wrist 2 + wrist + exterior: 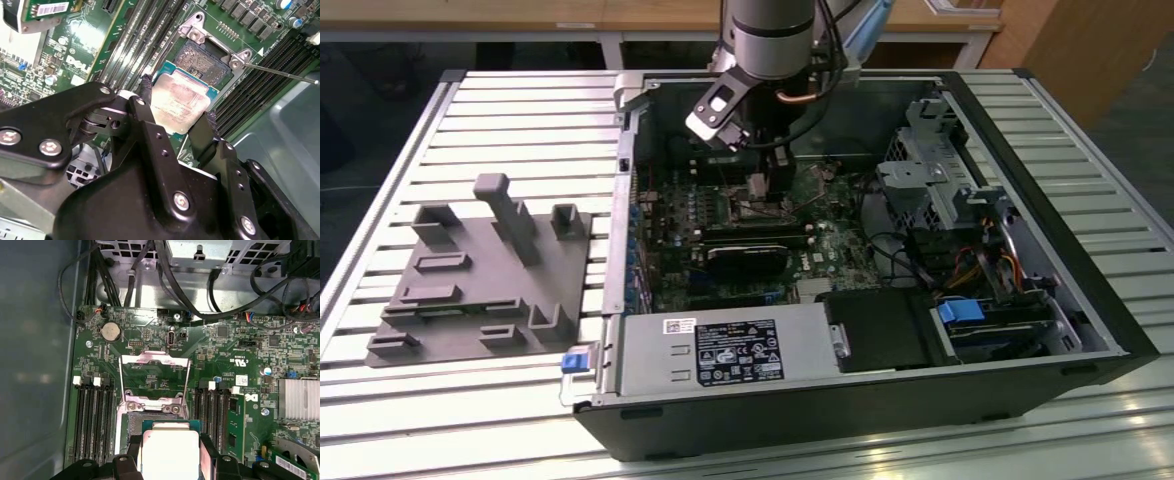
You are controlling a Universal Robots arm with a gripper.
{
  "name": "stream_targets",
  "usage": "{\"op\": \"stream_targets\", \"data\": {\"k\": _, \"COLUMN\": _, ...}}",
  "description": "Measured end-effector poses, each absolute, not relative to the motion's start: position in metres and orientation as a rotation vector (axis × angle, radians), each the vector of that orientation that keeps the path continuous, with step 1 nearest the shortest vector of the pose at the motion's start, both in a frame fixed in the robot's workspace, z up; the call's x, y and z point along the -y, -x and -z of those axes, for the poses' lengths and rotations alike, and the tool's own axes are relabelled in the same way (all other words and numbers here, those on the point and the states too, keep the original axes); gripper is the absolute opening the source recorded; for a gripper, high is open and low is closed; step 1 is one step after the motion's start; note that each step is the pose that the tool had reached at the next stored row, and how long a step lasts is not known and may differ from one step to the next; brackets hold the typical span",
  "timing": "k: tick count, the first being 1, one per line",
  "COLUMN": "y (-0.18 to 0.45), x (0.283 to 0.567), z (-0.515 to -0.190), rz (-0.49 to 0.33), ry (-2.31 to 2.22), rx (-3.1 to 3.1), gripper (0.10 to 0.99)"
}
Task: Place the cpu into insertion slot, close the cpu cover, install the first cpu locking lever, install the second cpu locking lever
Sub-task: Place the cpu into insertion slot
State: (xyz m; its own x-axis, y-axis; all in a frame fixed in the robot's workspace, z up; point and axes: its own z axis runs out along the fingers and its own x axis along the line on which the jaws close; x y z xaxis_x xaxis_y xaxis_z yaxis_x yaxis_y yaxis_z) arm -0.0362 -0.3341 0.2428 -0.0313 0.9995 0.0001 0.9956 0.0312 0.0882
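My gripper (177,107) is shut on the cpu (181,100), a square chip with a silver-grey top, gripped at two opposite edges by the black fingers (146,102). The chip hangs just above and partly over the insertion slot (202,57), whose dark centre is uncovered. In the first wrist view the cpu (170,450) sits at the near edge of the insertion slot (134,422), and the cpu cover (155,356) is flipped up and back beyond it. A thin locking lever (280,71) sticks out beside the socket. In the exterior view the gripper (757,185) reaches down into the computer case.
The green motherboard (720,215) lies inside an open black computer case (854,400) on a slatted table. Memory slots (92,415) flank the socket on both sides. Cables (165,280) and a drive cage (934,160) crowd one end. A grey fixture block (480,280) stands at the exterior view's left.
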Motion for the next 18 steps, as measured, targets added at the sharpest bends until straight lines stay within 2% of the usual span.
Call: {"op": "stream_targets", "data": {"k": 18, "y": 0.04, "x": 0.328, "z": -0.22, "rz": -0.096, "ry": -2.16, "rx": -2.194, "gripper": 0.541}}
